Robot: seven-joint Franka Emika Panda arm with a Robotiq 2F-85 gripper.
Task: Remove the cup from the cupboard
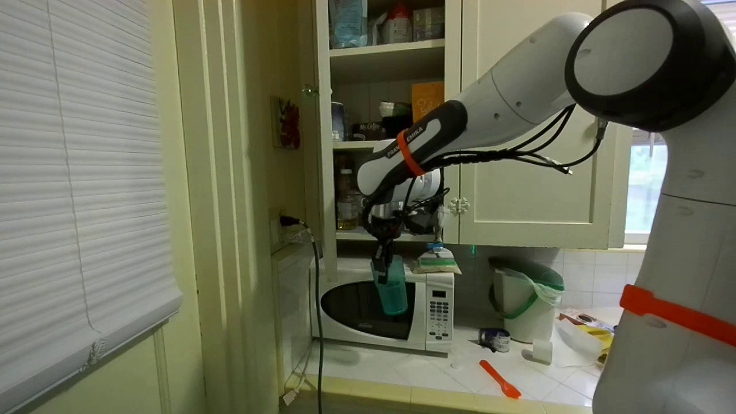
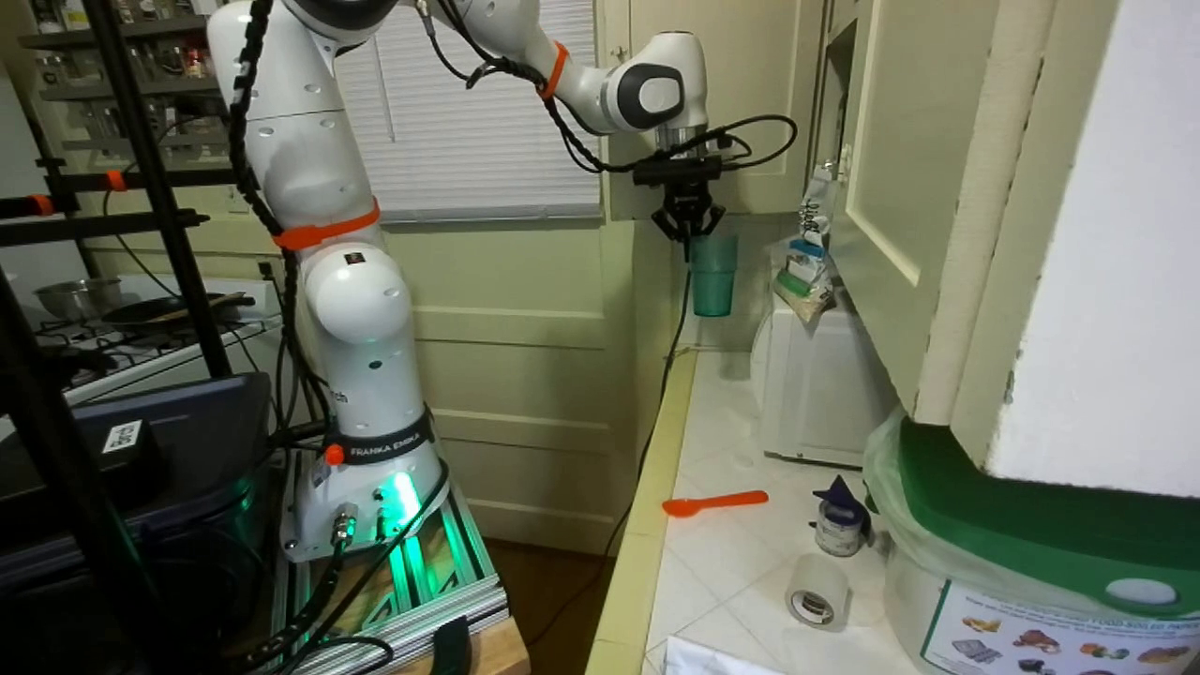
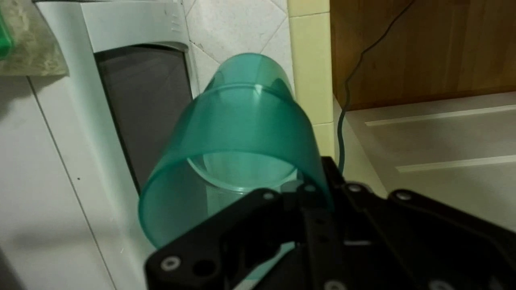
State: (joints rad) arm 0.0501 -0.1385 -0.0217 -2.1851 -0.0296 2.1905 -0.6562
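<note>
The cup (image 1: 394, 293) is a teal-green see-through tumbler. It hangs mouth up in the air in front of the microwave, outside the cupboard (image 1: 391, 50), and leans slightly in that exterior view. My gripper (image 1: 383, 270) is shut on the cup's rim wall, with one finger inside the cup and one outside. In an exterior view the cup (image 2: 714, 277) hangs below the gripper (image 2: 690, 246), over the counter's front edge area. In the wrist view the cup (image 3: 246, 121) fills the middle, and the gripper (image 3: 318, 181) pinches its right-hand wall. The cupboard's open shelves hold jars and packets, partly hidden by my arm.
The white microwave (image 1: 368, 310) stands on the tiled counter (image 2: 712, 422) below the cupboard. A food bag (image 1: 436, 263) lies on its top. A black cord (image 1: 316, 322) hangs nearby. An orange spoon (image 1: 499, 379), a tape roll (image 2: 817, 592) and a green-lidded bin (image 2: 1041, 525) are on the counter.
</note>
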